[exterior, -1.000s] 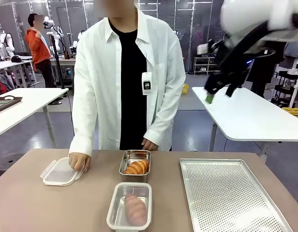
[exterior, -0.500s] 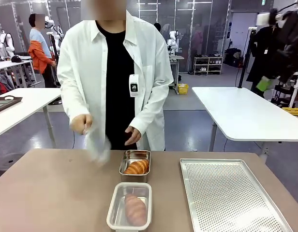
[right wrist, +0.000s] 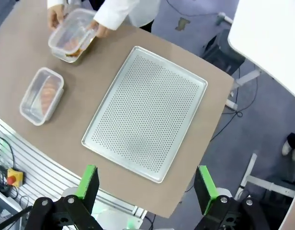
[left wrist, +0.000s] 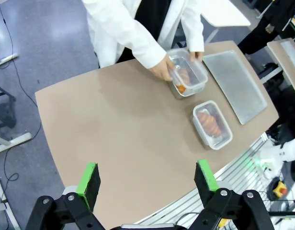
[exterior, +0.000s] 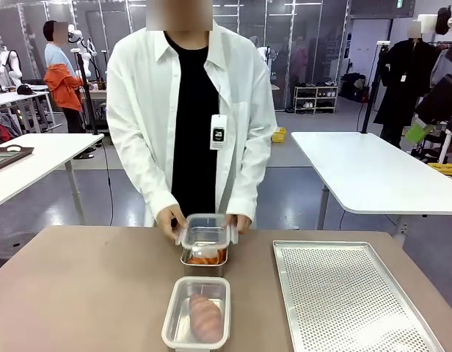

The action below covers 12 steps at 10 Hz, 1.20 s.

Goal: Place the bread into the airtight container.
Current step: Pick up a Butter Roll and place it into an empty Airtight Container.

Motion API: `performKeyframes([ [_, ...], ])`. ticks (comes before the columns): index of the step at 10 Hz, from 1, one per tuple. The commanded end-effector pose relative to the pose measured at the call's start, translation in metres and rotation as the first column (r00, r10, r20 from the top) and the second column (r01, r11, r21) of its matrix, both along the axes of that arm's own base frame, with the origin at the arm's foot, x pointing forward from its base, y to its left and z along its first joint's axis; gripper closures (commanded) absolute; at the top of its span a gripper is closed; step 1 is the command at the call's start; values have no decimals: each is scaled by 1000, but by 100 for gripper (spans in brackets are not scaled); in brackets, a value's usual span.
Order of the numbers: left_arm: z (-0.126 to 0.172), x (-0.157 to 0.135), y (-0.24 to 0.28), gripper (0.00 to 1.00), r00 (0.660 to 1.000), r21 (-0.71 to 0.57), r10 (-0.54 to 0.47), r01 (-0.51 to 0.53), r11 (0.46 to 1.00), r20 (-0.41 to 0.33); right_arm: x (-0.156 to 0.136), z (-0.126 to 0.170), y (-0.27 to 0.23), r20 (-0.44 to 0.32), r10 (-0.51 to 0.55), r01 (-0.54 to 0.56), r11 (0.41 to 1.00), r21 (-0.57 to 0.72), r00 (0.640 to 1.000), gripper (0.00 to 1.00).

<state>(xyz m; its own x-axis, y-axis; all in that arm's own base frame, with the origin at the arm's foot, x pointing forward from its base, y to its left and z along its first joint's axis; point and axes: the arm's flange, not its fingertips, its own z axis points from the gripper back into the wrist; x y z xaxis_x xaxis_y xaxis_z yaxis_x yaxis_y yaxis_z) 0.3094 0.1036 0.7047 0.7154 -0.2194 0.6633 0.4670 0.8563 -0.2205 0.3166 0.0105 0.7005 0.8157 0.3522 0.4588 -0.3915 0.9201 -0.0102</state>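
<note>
1. Two containers sit on the table [exterior: 79,293]: the near container [exterior: 197,313], closed with a clear lid, holds one bread [exterior: 205,317]; the far tin [exterior: 205,257] holds a croissant [exterior: 205,257].
2. Most of the croissant is hidden by the clear lid [exterior: 206,230] that the person's hands [exterior: 169,220] hold just over the tin, so its orientation cannot be judged.
3. Seen through the lid in the left wrist view, the croissant is only an orange-brown smear.
4. The right hand side of the lid is gripped by the person's other hand [exterior: 241,222], which shows plainly.
5. The bread in the near container lies with its long axis running from the robot's side toward the person, along the container's length, its ends near the short walls.
6. A perforated tray [exterior: 351,301] lies beside the containers on the robot's right, its near corner cut off by the front view's edge.
7. The left gripper [left wrist: 147,178] hangs high above the table, fingers spread wide, holding nothing.
8. The right gripper [right wrist: 145,183] hangs high over the tray's edge, likewise spread wide and empty.
</note>
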Motion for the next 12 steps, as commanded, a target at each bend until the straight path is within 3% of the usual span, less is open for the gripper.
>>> performKeyframes([
  [1,1,-1,0,0,1000,-1,-20,20,1000,6,-2,6,-2,21,35,-35,999,-6,999,0],
  [12,1,-1,0,0,1000,-1,-20,20,1000,6,-2,6,-2,21,35,-35,999,-6,999,0],
])
